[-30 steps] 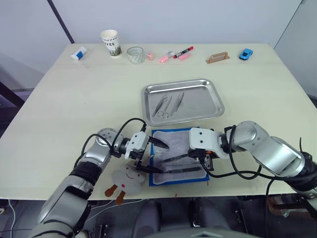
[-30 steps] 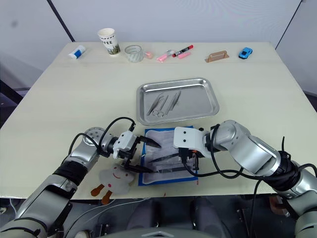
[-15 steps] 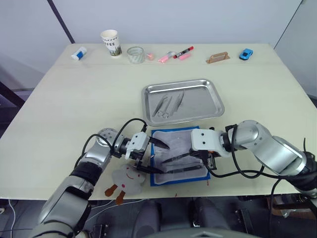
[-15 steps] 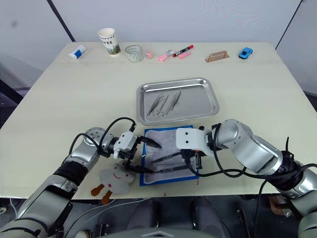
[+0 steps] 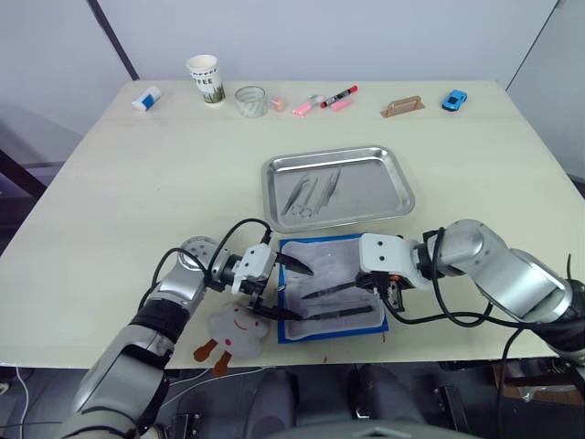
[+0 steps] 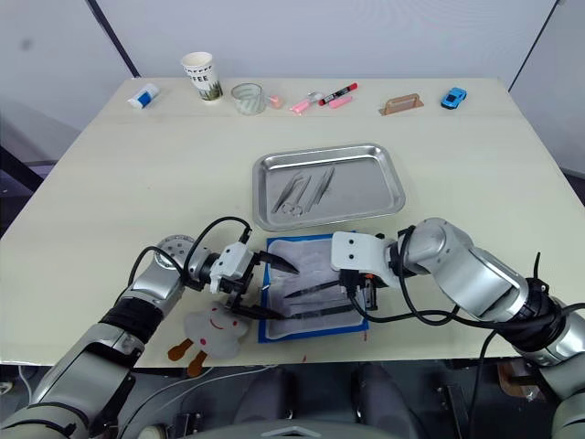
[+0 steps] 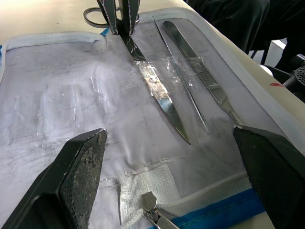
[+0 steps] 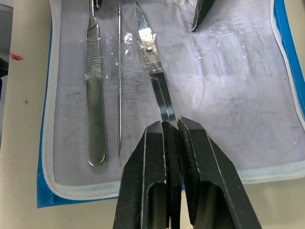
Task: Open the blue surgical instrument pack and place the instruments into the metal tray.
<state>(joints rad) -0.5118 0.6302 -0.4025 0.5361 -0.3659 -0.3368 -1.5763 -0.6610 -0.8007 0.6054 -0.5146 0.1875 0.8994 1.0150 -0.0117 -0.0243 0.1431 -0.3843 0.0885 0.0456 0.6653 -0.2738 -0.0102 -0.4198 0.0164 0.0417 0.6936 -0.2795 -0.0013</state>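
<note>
The blue surgical instrument pack [image 5: 331, 267] lies unzipped near the table's front edge, pale lining up. On the lining lie three instruments: scissors [image 8: 148, 52], a thin probe [image 8: 119, 95] and a flat scalpel handle [image 8: 95, 95]. My right gripper [image 8: 170, 128] is at the pack's right side, shut on the scissors' shanks. My left gripper [image 5: 285, 288] stands open over the pack's left edge, its fingers [image 7: 81, 167] spread wide with nothing between them. Behind the pack sits the metal tray [image 5: 370, 183], with several silver instruments [image 5: 311, 194] in its left half.
A white plush toy [image 5: 236, 326] lies by the pack's left corner at the table's edge. Along the far edge stand a small bottle [image 5: 144, 98], paper cup [image 5: 205, 79], clear jar [image 5: 249, 101], pink and red markers [image 5: 324, 99], a brown block [image 5: 402, 107] and a blue toy car [image 5: 453, 100].
My right gripper has drifted slightly to the right with the scissors in it, and the pack has shifted a little that way. The left gripper has stayed put.
</note>
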